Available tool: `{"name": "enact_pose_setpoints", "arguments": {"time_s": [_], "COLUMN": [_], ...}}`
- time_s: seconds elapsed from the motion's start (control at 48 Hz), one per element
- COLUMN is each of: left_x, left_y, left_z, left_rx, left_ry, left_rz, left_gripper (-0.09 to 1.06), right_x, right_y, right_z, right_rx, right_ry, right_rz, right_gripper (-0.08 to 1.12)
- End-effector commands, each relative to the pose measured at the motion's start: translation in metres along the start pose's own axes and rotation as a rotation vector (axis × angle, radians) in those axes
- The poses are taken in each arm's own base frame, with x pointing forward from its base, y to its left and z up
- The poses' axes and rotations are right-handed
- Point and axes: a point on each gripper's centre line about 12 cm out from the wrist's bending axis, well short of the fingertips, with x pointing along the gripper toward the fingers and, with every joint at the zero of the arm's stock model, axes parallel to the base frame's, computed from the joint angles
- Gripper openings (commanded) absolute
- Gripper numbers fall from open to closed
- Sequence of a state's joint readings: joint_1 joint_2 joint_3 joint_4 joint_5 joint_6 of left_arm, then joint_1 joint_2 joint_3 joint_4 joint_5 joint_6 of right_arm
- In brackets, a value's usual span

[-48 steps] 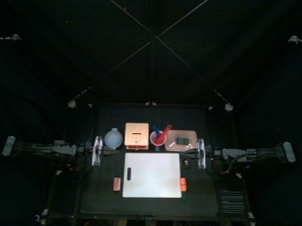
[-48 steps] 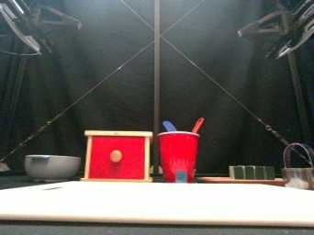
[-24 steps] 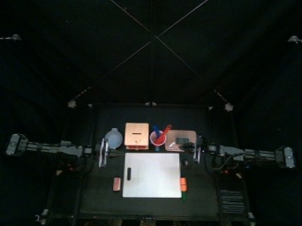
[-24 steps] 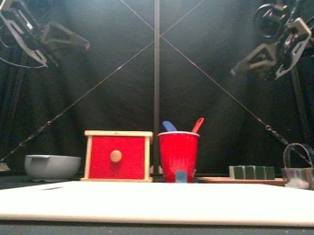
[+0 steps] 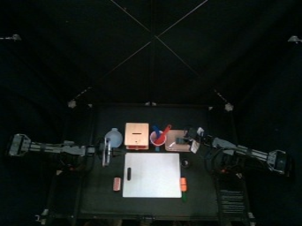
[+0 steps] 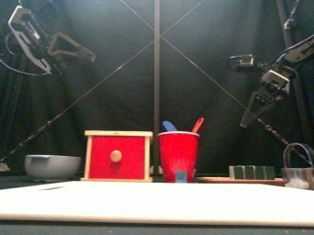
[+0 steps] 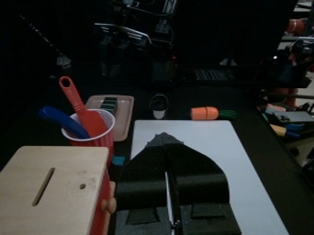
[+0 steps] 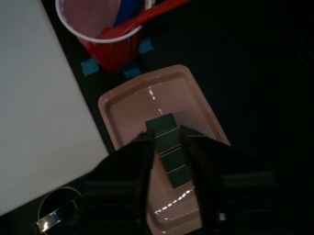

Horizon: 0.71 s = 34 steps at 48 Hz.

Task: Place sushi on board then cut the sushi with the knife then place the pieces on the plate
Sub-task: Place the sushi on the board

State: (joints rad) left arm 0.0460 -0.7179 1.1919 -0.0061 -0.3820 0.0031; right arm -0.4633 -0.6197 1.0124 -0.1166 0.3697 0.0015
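Dark green sushi (image 8: pixel 170 138), one row on the pink tray (image 8: pixel 128 106).
Right gripper (image 8: pixel 173 158) has swung over it, jaws apart; left gripper (image 7: pixel 163 139) jaws together.

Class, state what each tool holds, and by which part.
Nothing. The left tool and right tool hang empty; the sushi roll lies on the pink tray.

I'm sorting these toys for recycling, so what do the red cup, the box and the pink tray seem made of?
Red cup: probably plastic, smooth and evenly coloured. Box: looks like pale bare wood with a matte top; its red front looks painted. Pink tray: likely glossy plastic, since it shows a bright reflection.
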Motion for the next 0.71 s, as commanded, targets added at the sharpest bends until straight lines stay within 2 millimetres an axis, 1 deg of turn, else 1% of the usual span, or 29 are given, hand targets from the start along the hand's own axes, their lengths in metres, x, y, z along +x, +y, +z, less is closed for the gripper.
{"name": "enact_pose_setpoints", "arguments": {"time_s": [0.021,0.104,0.229,0.438,0.708], "left_x": [0.001,0.001,0.001,0.000,-0.001], "left_y": [0.001,0.002,0.003,0.004,0.005], "left_z": [0.004,0.003,0.003,0.001,-0.003], "left_rx": [-0.004,-0.004,-0.001,-0.005,-0.023], "left_ry": [-0.015,-0.012,-0.012,-0.006,0.006], "left_rz": [0.006,0.008,0.012,0.017,0.025], "left_gripper": [-0.01,-0.01,-0.01,-0.01,-0.01], "right_x": [0.006,0.016,0.027,0.045,0.063], "right_y": [-0.002,-0.001,-0.001,-0.012,-0.030], "right_z": [0.006,-0.002,-0.004,-0.005,-0.020], "right_rx": [-0.019,-0.058,-0.118,-0.137,-0.120], "right_ry": [0.058,0.148,0.200,0.260,0.298], "right_rz": [-0.006,0.004,0.023,0.066,0.107], "right_gripper": [0.93,0.93,0.93,0.93,0.93]}}
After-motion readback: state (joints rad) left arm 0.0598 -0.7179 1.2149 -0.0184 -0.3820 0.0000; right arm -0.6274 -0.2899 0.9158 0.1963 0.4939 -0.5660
